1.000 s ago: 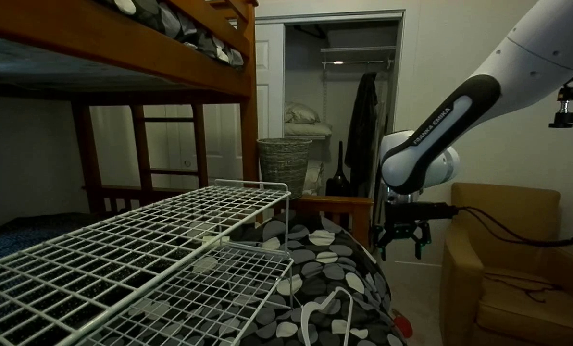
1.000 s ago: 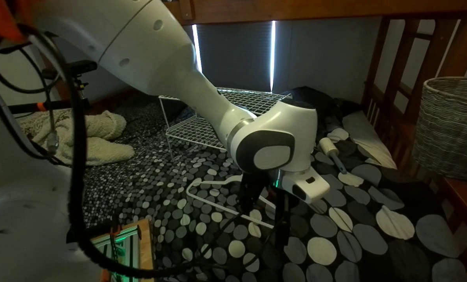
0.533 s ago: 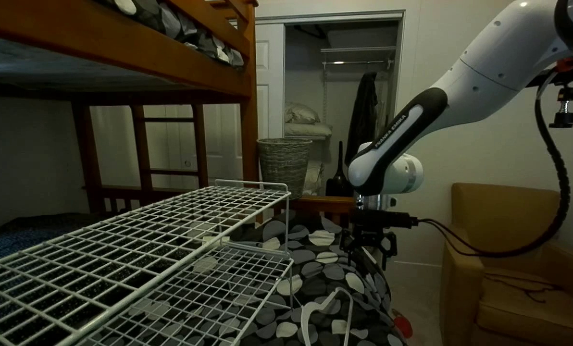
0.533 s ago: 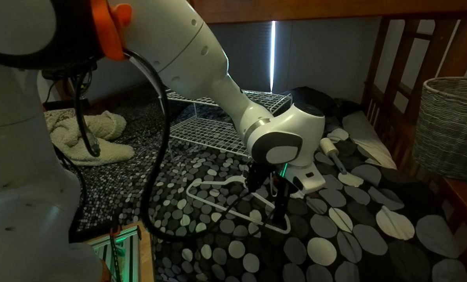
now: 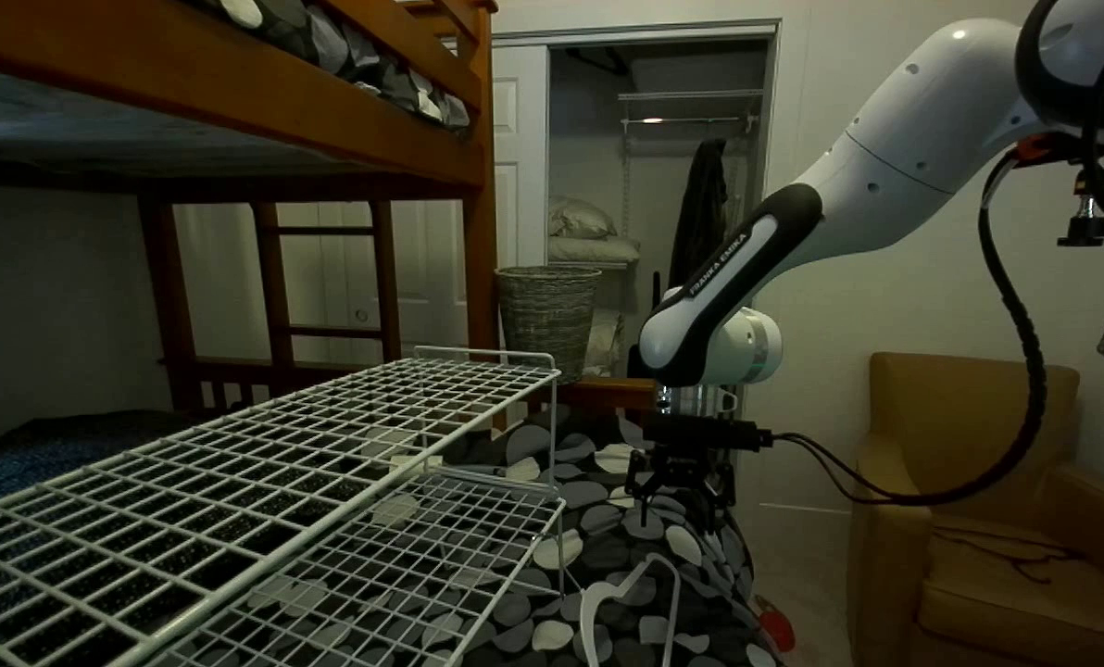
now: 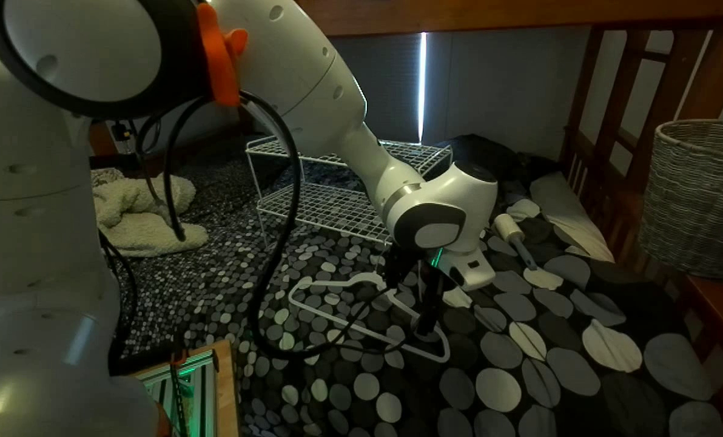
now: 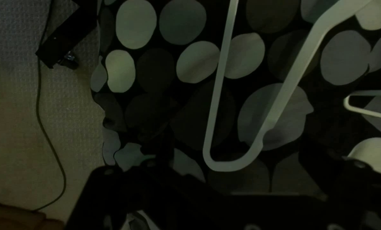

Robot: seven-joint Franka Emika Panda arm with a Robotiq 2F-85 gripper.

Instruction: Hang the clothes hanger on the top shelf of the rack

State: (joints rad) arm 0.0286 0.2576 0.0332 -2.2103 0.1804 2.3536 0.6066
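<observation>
The white clothes hanger (image 5: 590, 616) lies on the dotted bedspread; it also shows in an exterior view (image 6: 331, 283). In the wrist view one rounded end of the hanger (image 7: 295, 73) lies between the spread fingers, apart from both. My gripper (image 5: 683, 514) is open and empty, pointing down above the bed; it also shows in an exterior view (image 6: 411, 303) and the wrist view (image 7: 237, 150). The white wire rack (image 5: 554, 435) stands on the bed beside the hanger. Its top shelf (image 5: 330, 525) holds nothing visible; the arm partly hides this shelf in an exterior view (image 6: 419, 153).
A wicker basket (image 5: 549, 320) stands by the bed's end. The wooden bunk frame (image 5: 330, 102) hangs over the rack. A lint roller (image 6: 508, 228) and a fleece blanket (image 6: 155, 235) lie on the bed. A tan armchair (image 5: 969, 398) stands beside the bed. The arm's cable loops low over the bedspread.
The arm has swung over the bed, and the gripper has come lower and nearer the rack, now above one end of the hanger. The hanger and rack have not moved.
</observation>
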